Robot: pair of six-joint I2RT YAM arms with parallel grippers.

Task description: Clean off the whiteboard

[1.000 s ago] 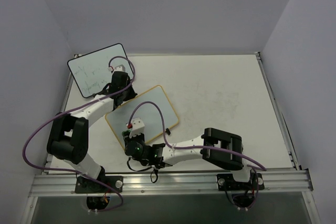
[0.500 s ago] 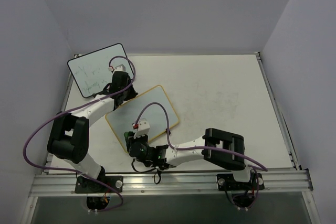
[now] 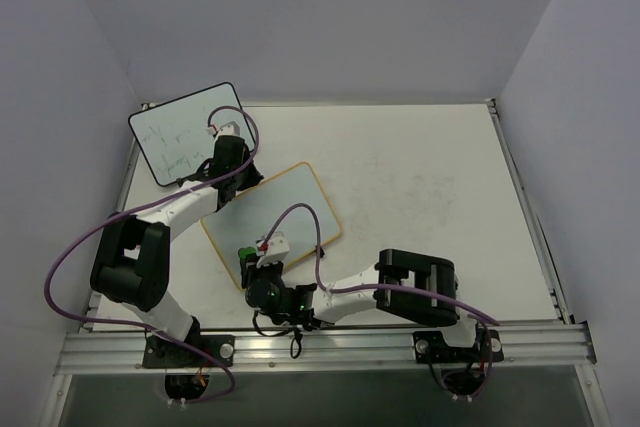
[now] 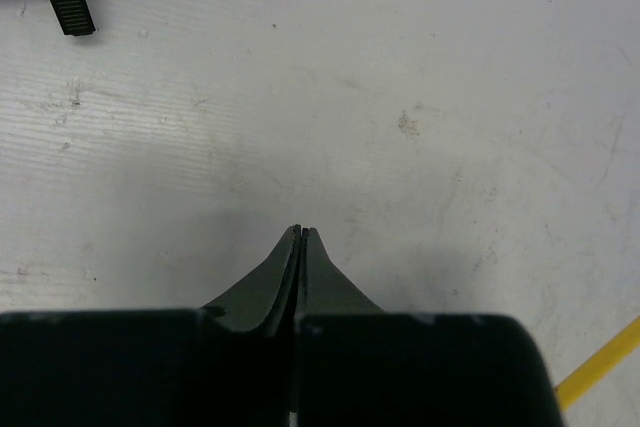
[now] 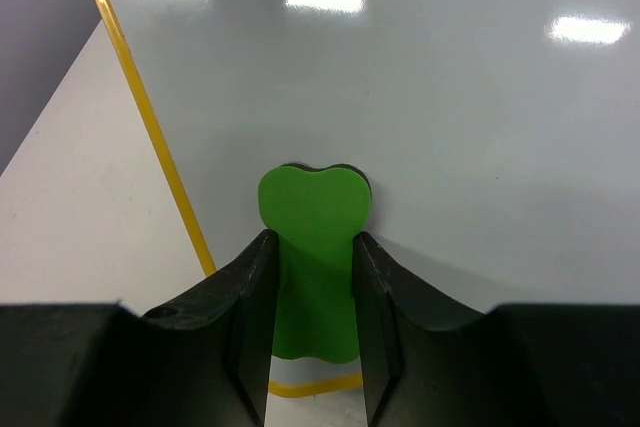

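- Two whiteboards: one yellow-framed whiteboard [image 3: 297,202] and one black-framed whiteboard [image 3: 180,132].
- One green eraser [image 5: 313,202].
- Two grippers: the left gripper [image 4: 301,231] and the right gripper [image 5: 310,241].
- One table [image 3: 420,177].

The right claw [image 5: 311,239], clamping the green eraser [image 5: 312,209], is at the whiteboard's near corner, close to the yellow frame.

Whiteboard [image 5: 450,97] face glossy and smooth with 3 light reflections, yellow frame [image 5: 158,142] smooth, plastic-looking, green eraser [image 5: 312,237] matt, table [image 4: 420,77] matt white, scuffed
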